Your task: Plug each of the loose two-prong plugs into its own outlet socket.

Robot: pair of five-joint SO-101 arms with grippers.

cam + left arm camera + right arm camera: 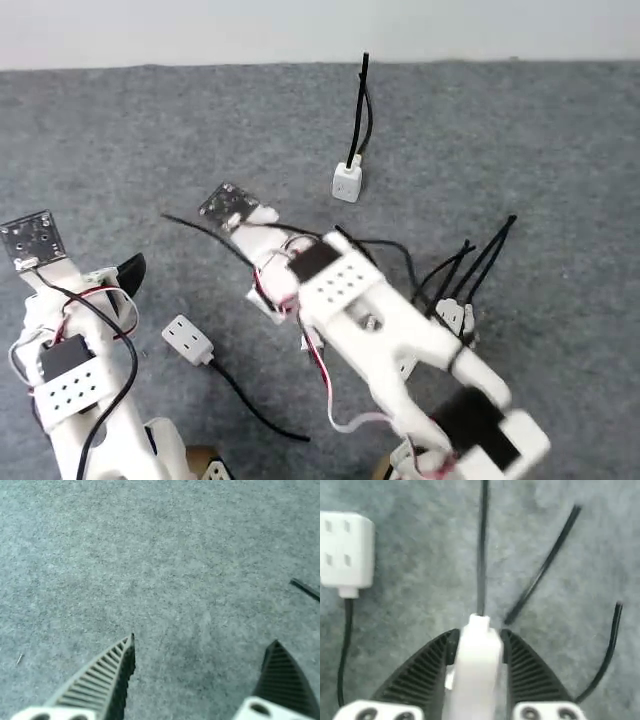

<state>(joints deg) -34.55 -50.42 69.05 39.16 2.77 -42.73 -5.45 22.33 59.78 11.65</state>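
Note:
My right gripper [477, 647] is shut on a white two-prong plug [479, 640], whose black cord [482, 545] runs straight away from it. A white outlet socket [345, 547] with slotted holes lies on the carpet off to one side of the plug, apart from it. In the high view this socket [187, 338] sits between the two arms, its cord trailing toward the front. The right arm [350, 290] covers its own gripper there. My left gripper [200, 680] stands open over bare carpet, and its black finger [130, 270] lies left of the socket.
A small white block [347, 182] with a black cord stands farther back. More white plugs [455, 318] with several black cords [480, 260] lie beside the right arm. Loose cord ends [545, 560] cross the carpet beyond the held plug. Grey carpet [120, 140] covers the table.

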